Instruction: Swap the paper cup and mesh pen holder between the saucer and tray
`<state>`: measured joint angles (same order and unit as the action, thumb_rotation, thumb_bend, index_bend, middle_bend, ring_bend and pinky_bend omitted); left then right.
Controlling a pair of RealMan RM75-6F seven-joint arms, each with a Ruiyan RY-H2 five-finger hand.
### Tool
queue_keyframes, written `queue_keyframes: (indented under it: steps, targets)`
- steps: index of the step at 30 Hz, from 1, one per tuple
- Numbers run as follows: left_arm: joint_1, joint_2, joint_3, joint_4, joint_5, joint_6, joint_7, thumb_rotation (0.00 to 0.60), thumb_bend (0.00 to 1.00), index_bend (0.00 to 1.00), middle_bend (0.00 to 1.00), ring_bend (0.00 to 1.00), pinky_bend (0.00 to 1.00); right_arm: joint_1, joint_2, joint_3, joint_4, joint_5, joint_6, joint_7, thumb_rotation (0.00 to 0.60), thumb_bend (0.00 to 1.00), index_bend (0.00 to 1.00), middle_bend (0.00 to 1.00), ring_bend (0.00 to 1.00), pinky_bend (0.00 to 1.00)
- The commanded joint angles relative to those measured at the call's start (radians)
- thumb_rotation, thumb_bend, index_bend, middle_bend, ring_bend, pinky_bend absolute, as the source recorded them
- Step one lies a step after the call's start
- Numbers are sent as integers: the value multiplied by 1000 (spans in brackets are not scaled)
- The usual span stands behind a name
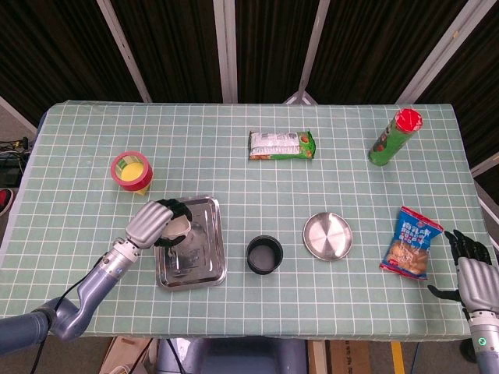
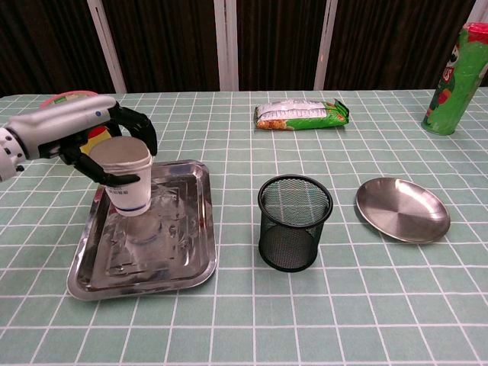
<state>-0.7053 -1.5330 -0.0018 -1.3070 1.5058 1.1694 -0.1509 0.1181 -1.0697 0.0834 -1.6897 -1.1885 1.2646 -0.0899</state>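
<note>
My left hand [image 1: 153, 221] [image 2: 107, 133] grips the white paper cup [image 2: 126, 177] [image 1: 178, 226] upright over the left part of the steel tray [image 1: 204, 257] [image 2: 187, 244]; whether the cup's base touches the tray I cannot tell. The black mesh pen holder [image 1: 264, 255] [image 2: 294, 222] stands on the table between the tray and the round steel saucer [image 1: 327, 235] [image 2: 402, 209], which holds nothing. My right hand [image 1: 473, 268] hangs open at the table's right front corner, beside the blue chip bag.
A red tape roll on a yellow block [image 1: 131, 171] [image 2: 70, 103] sits behind my left hand. A green snack packet [image 1: 281, 145] [image 2: 302, 114] lies at the back centre, a green chip can [image 1: 394, 137] [image 2: 454, 70] at the back right, a blue chip bag [image 1: 411, 242] at the right.
</note>
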Motion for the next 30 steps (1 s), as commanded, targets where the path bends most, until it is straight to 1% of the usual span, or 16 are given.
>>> queue_keyframes:
  steps: [1,2,4,8,9,11,13,15,18,19,20,23,25,27,29,30]
  targets:
    - [5,-21,6,29,14,-5,-11,600,257,386,291,189,284,-1,3,0,0,-2,-1,6,600,0,37,0,0,0]
    - [6,-22,5,32,13,-7,-10,600,224,372,266,159,253,-1,4,-1,1,-4,-2,9,600,0,37,0,0,0]
    - [7,-16,8,25,6,-30,-13,600,165,347,222,119,223,-1,10,-4,2,-6,-7,6,600,0,37,0,0,0]
    - [4,12,6,-9,-5,-61,11,600,59,299,78,8,148,-1,22,-7,-12,-3,-14,2,600,0,37,0,0,0]
    - [3,19,5,-18,-6,-66,21,600,37,290,48,0,132,-1,23,-7,-13,-4,-13,2,600,0,37,0,0,0]
    - [3,36,-4,-51,-7,-61,38,600,12,278,20,0,117,-2,27,-9,-17,-12,-8,-1,600,0,37,0,0,0]
    - [7,52,-15,-80,-2,-40,47,600,6,273,14,0,111,-4,29,-9,-21,-15,-3,1,600,0,37,0,0,0]
    - [29,88,-46,-153,17,47,61,600,6,269,13,0,103,-7,30,-8,-23,-21,6,3,600,0,37,0,0,0]
    - [88,152,-59,-254,51,180,126,600,6,264,14,0,103,-8,32,-9,-21,-37,12,16,600,0,37,0,0,0]
    - [107,169,-56,-276,58,211,157,600,6,263,14,0,105,-8,33,-10,-20,-43,12,22,600,0,37,0,0,0]
    - [143,199,-41,-310,61,251,221,600,6,263,15,0,107,-7,34,-12,-16,-55,10,34,600,0,37,0,0,0]
    - [255,250,19,-380,73,363,362,600,7,262,14,0,107,3,32,-20,-2,-108,-11,106,600,0,37,0,8,0]
    - [323,252,54,-377,90,438,376,600,6,261,13,0,107,14,24,-24,13,-156,-22,163,600,0,37,0,12,0]
    - [376,249,75,-360,105,499,352,600,6,261,14,0,107,32,19,-32,17,-222,-31,214,600,0,37,0,12,0]
    - [426,247,84,-322,112,558,318,600,8,261,14,0,107,60,14,-29,17,-296,-26,245,600,0,39,0,17,0]
    - [439,246,85,-310,110,570,312,600,9,260,14,0,107,69,12,-27,16,-313,-26,245,600,0,41,0,21,0]
